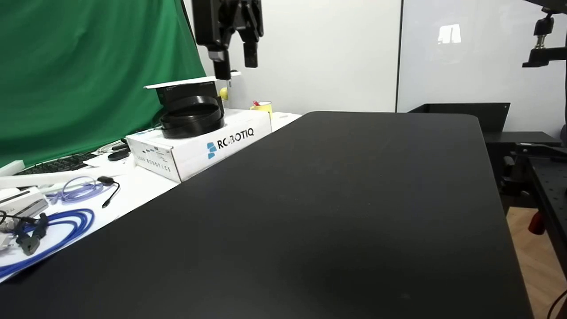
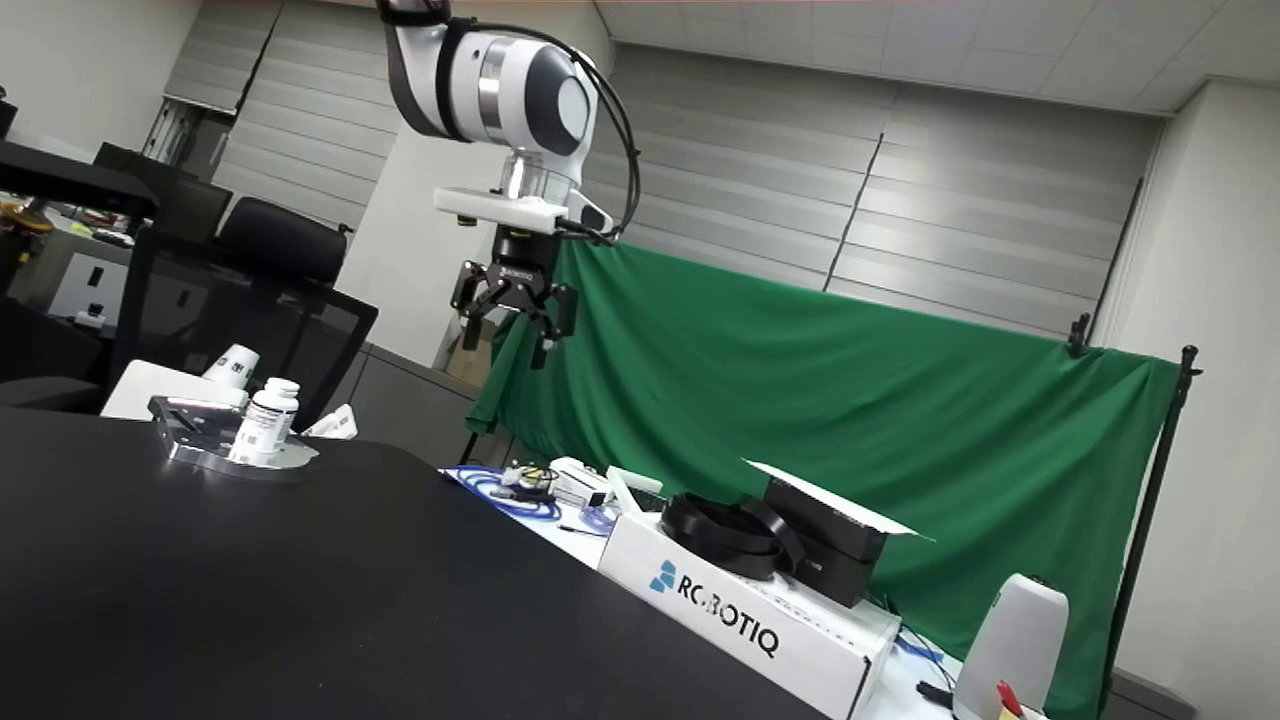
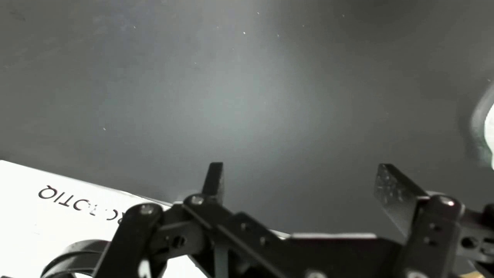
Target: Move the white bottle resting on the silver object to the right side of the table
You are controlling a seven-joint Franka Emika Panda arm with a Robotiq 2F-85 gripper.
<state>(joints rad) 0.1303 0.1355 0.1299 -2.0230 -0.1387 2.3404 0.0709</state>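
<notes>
White pill bottle (image 2: 262, 428) stands on silver plate (image 2: 203, 457), far left on the table (image 2: 260, 600) in an exterior view. Fingers (image 3: 213, 180) spread, empty; best centred over the bottle, lowered straight, stopped above the plate.

I drive a white arm (image 2: 515, 85) with a grey cap (image 2: 548, 95), black cables (image 2: 632, 160), black gripper (image 3: 301, 172) and shiny screws (image 3: 197, 199).

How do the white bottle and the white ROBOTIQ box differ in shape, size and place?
The white bottle is cylindrical; the ROBOTIQ box is long and rectangular. The bottle is much smaller than the box. The bottle stands on the silver object, while the box lies on the white surface beside the black table. Both are white with dark print.
</notes>
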